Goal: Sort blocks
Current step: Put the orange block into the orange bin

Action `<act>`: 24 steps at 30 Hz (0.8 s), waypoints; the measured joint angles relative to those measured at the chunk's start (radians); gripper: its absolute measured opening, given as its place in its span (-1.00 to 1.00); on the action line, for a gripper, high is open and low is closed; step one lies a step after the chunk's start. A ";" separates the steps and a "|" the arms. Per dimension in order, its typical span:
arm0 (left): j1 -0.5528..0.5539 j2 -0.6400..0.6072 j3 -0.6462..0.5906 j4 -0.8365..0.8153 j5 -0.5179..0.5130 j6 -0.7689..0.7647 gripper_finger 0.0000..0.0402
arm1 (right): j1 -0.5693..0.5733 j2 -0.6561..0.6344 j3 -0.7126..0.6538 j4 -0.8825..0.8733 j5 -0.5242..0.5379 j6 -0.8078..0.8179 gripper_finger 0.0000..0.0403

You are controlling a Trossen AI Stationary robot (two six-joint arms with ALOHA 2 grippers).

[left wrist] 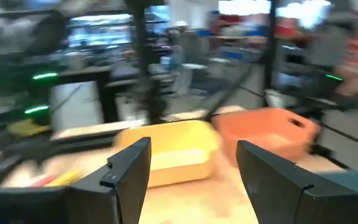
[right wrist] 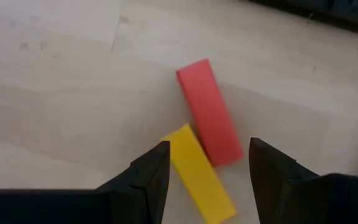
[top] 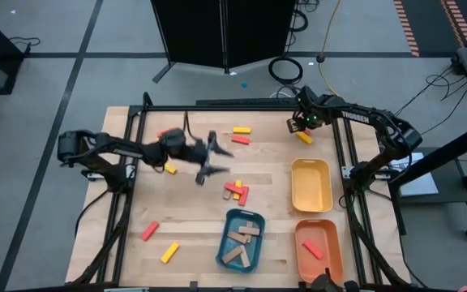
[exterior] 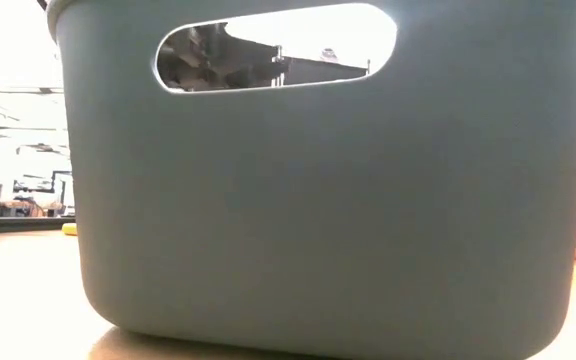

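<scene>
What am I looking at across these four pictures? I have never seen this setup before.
This is a two-armed robot at a wooden table, sorting small blocks by colour. The high view looks straight down. The left gripper hangs open and empty over the middle of the table; the right gripper is open at the far right corner. Three trays sit from the near middle to the right: a blue tray holding tan blocks, a yellow tray, and an orange tray holding a red block. Other red and yellow blocks lie loose. The low view is almost filled by the blue tray's wall. The left wrist view is a moving blur. The right wrist view looks between its fingers at a red block and a yellow block touching on the table.
</scene>
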 joint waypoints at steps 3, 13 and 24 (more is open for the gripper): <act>0.099 -0.001 0.000 0.007 0.072 -0.050 0.16 | 0.024 0.000 0.000 0.006 0.002 0.020 -0.29; 0.165 0.000 0.000 0.066 0.155 -0.029 0.16 | 0.046 0.000 0.000 0.065 0.001 0.046 -0.29; 0.208 0.000 0.026 0.081 0.278 0.000 0.16 | 0.046 0.079 0.000 0.046 0.021 0.034 -0.29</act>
